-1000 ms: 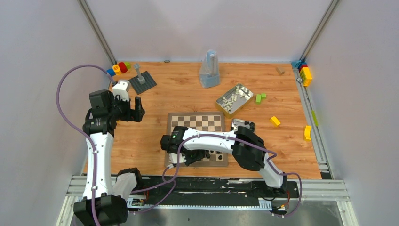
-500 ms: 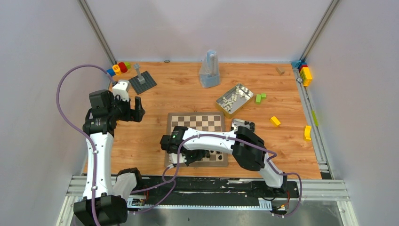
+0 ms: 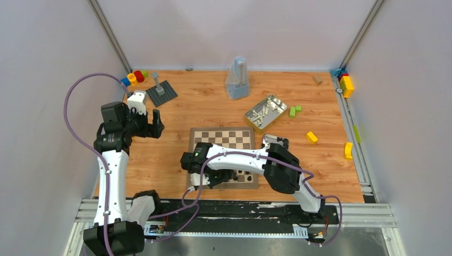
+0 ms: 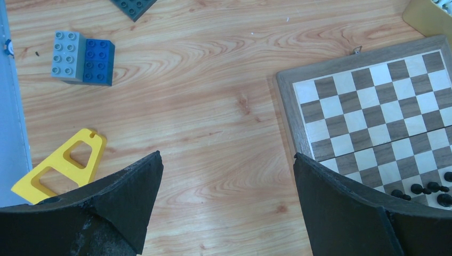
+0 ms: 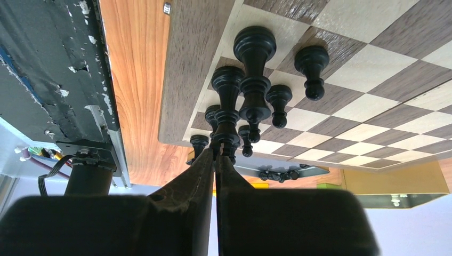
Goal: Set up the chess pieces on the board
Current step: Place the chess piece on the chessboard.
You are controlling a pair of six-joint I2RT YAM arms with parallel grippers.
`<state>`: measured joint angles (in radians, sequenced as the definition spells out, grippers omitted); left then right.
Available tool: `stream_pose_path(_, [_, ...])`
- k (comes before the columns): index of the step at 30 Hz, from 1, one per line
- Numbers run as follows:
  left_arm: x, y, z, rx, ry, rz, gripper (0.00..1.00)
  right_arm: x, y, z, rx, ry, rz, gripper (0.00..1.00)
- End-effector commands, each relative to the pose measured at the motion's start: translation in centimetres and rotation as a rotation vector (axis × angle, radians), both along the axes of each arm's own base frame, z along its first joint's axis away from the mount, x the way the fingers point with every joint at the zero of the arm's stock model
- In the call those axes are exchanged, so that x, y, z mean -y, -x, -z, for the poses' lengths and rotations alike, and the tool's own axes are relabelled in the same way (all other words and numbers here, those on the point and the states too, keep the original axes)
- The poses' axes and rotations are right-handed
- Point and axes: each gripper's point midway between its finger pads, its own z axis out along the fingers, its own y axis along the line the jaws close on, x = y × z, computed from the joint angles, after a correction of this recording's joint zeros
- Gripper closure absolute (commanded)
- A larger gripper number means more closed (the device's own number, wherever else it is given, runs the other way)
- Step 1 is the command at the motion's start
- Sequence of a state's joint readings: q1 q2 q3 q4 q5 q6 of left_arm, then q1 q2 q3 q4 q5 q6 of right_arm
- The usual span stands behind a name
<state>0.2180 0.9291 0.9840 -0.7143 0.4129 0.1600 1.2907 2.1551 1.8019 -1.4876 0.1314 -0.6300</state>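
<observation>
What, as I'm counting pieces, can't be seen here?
Top view: right arm covers board's near rows.
Top view: white pieces in tin too small to count.
Right wrist: shut right gripper hides whether it pinches a black piece.
Left wrist: finger and edge cut off board.

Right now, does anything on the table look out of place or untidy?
Nothing looks spilled or broken. The white pieces lie in a heap in a metal tin beyond the far right corner of the board, and loose green blocks and yellow blocks lie scattered further right.
</observation>
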Motion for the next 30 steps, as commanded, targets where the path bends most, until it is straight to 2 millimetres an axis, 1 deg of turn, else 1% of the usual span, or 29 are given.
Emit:
stream_pose_path(1, [-0.08, -0.19, -0.74, 0.039, -0.007, 0.008, 0.0, -0.96, 0.37, -0.64, -0.004, -0.033, 0.001, 0.95])
stream_pose_path(9, [-0.06, -0.25, -0.77, 0.039, -0.006, 0.01, 0.0, -1.38, 0.24, -0.75, 0.0, -0.043, -0.002, 0.96])
stream_pose_path(21, [-0.06, -0.26, -0.65, 0.037, -0.006, 0.011, 0.0, -1.46, 0.53, -0.71, -0.015, -0.049, 0.002, 0.96])
stream_pose_path(30, [-0.05, -0.21, -0.67, 0.038, -0.007, 0.011, 0.0, -1.59, 0.56, -0.54, -0.016, -0.056, 0.003, 0.93])
